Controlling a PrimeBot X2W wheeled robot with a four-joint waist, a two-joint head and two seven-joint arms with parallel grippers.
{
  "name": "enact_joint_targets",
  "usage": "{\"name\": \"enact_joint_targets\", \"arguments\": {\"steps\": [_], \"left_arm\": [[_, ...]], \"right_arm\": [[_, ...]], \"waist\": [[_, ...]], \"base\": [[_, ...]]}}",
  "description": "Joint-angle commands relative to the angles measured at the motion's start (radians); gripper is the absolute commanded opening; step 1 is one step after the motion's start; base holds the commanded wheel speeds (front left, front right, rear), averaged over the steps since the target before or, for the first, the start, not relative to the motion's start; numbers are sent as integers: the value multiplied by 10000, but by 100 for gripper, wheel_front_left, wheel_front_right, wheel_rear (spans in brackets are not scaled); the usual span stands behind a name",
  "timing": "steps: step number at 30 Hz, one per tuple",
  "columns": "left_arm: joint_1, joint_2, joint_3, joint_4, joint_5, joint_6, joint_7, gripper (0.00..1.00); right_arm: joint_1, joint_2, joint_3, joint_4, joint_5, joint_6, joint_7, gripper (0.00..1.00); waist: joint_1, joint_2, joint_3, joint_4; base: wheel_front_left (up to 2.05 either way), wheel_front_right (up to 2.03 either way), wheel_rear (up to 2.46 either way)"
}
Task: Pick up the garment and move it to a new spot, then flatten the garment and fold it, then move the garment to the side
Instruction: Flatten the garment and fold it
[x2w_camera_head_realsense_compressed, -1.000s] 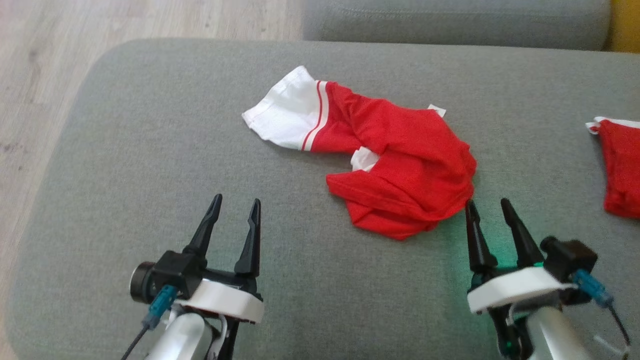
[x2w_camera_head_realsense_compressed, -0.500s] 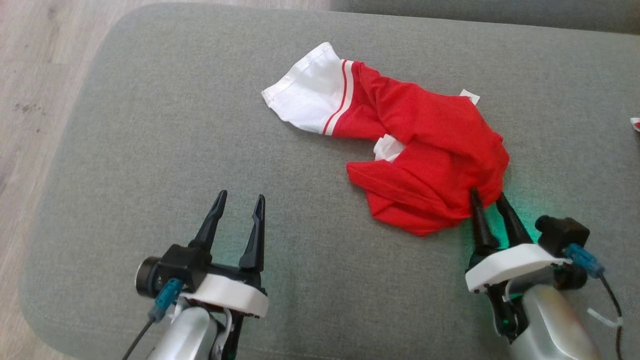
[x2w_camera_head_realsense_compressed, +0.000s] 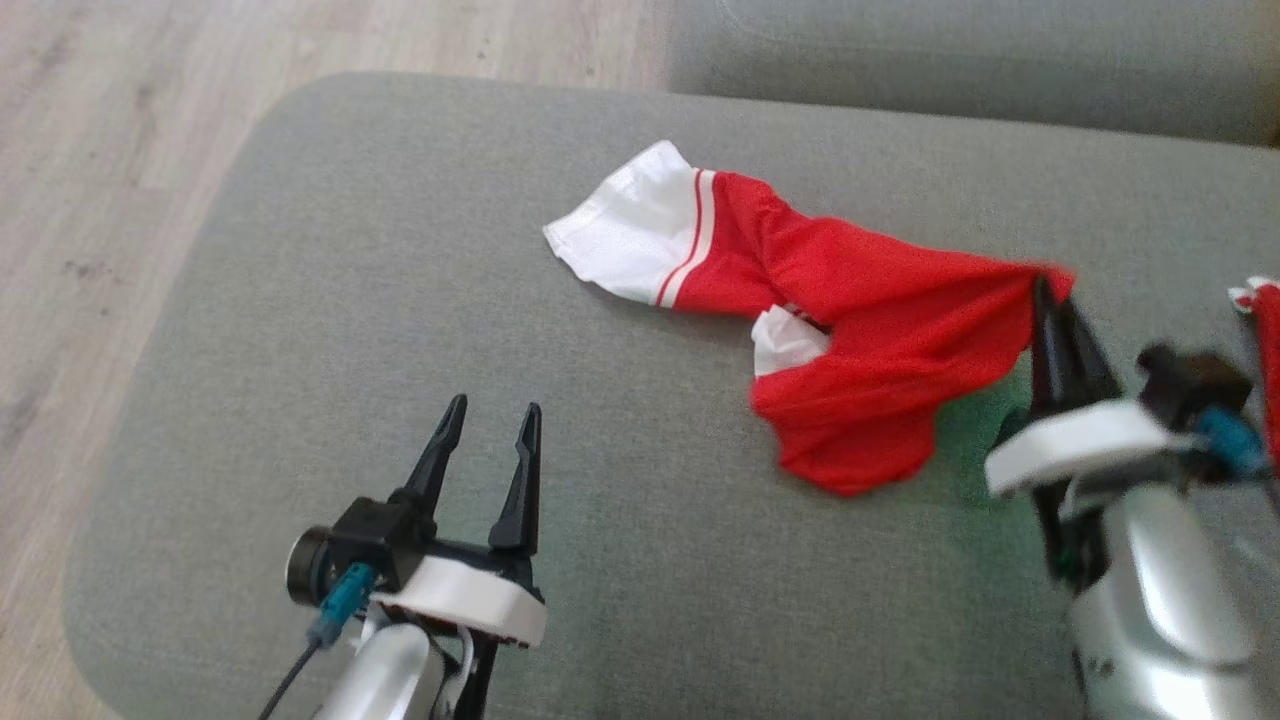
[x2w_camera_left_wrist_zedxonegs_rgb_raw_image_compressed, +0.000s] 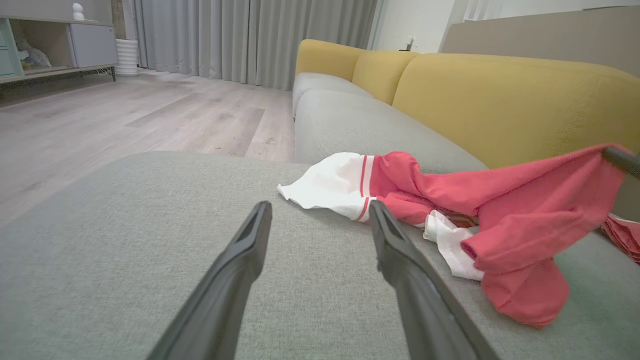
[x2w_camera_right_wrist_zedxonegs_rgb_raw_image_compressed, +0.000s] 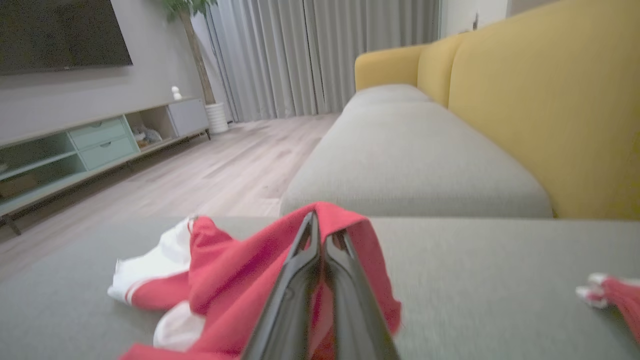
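**Head view to wrist views: right jaws pinch the garment's red edge**

Head view: the garment (x2w_camera_head_realsense_compressed: 860, 330), red with one white striped end, lies across the middle of the grey seat (x2w_camera_head_realsense_compressed: 400, 300). Its white end points toward the far left. The right gripper (x2w_camera_head_realsense_compressed: 1048, 290) has its jaws pressed together on the garment's right edge, and the cloth there is pulled up into a taut peak. A red fold hangs down toward the near side, with a white patch showing beside it. The left gripper (x2w_camera_head_realsense_compressed: 495, 405) hovers over bare seat at the near left, jaws spread, well apart from the garment. A second red cloth (x2w_camera_head_realsense_compressed: 1262, 340) shows at the right edge of the view. Wooden floor (x2w_camera_head_realsense_compressed: 100, 150) lies to the left.

Left wrist view: the two spread fingers frame the garment's white end, which rests flat on the seat. The red part rises to the right, up to a dark finger at the view's edge. A yellow backrest (x2w_camera_left_wrist_zedxonegs_rgb_raw_image_compressed: 500, 100) and grey curtains (x2w_camera_left_wrist_zedxonegs_rgb_raw_image_compressed: 250, 40) stand behind.

Right wrist view: the fingers meet at their tips, and red cloth drapes over both sides of them. The white end lies lower left on the seat. This view is somewhat blurred.
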Motion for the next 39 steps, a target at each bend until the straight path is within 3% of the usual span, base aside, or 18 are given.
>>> {"name": "enact_joint_targets", "arguments": {"steps": [1,7,11,15,21,30,34,39], "left_arm": [[-55,34,352,-243,84,-44,-95,100],[195,-74,469,-226,70,-86,-95,100],[258,-123,532,-186,96,-123,-95,100],[364,-175,593,-166,87,-134,-95,100],[538,-216,686,-160,135,-135,-95,100],[657,-248,731,-49,278,-246,-95,100],[675,-289,671,-53,213,-249,-95,100],[713,-312,718,-129,169,-192,-95,100]], "right_arm": [[-645,-167,181,-441,-42,-9,36,0],[-2071,-1120,-77,-731,-249,-9,997,0],[-3191,-1728,298,-517,-317,-9,1383,0],[-3899,-1904,1007,-439,-188,-9,1486,0],[-4435,-1601,2492,-685,121,-9,1464,0],[-6912,-94,4136,-212,1189,-9,1614,0],[-8193,22,3801,700,1435,-9,1268,0],[-8572,30,2123,2167,744,-9,1031,0]], "waist": [[1,0,-180,143],[1,0,-502,495],[1,0,-670,764],[1,0,-840,985],[1,0,-1007,1059],[1,0,-1227,984],[1,0,-1280,1075],[1,0,-1190,999]], "base": [[0,0,0],[0,0,0],[0,0,0],[0,0,0],[0,0,0],[0,0,0],[0,0,0],[0,0,0]]}}
